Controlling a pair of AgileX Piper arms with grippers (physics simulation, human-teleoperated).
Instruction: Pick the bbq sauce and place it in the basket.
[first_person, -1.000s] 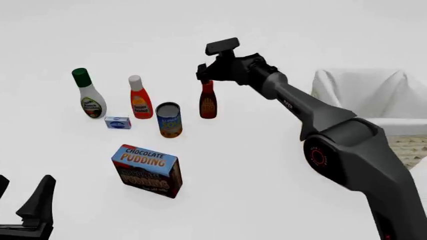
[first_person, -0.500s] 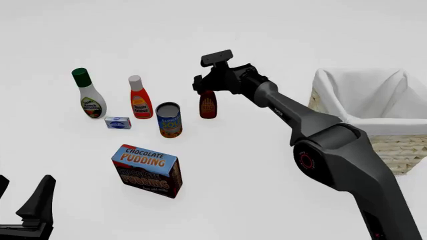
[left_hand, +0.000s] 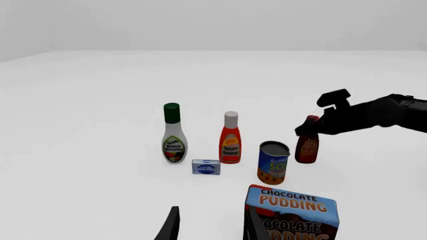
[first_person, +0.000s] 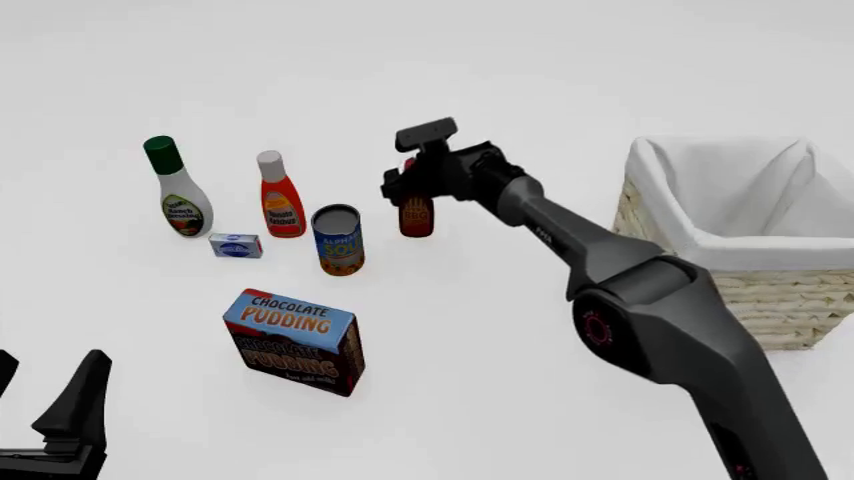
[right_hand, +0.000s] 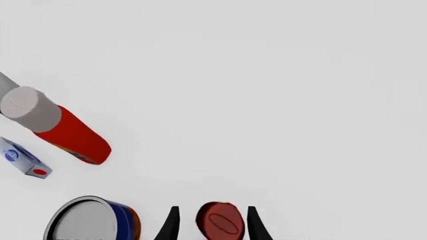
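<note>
Reach step: right gripper open, fingers straddling the bbq sauce cap just right of soup can; next, probably lower, close, carry to basket.

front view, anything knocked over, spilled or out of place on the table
Nothing stands out. The bbq sauce, ketchup bottle, ranch bottle and soup can all stand upright, and the pudding box rests intact. The right gripper straddles the sauce's cap.

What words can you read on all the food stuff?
"CHOCOLATE PUDDING": pudding box, twice on it.
"BBQ": bbq sauce, blurry.
"Ranch Dressing": ranch bottle.
"Tomato Ketchup": ketchup.
"SO…": can, partly visible.
Small blue box: label too small or blurred to read.
</note>
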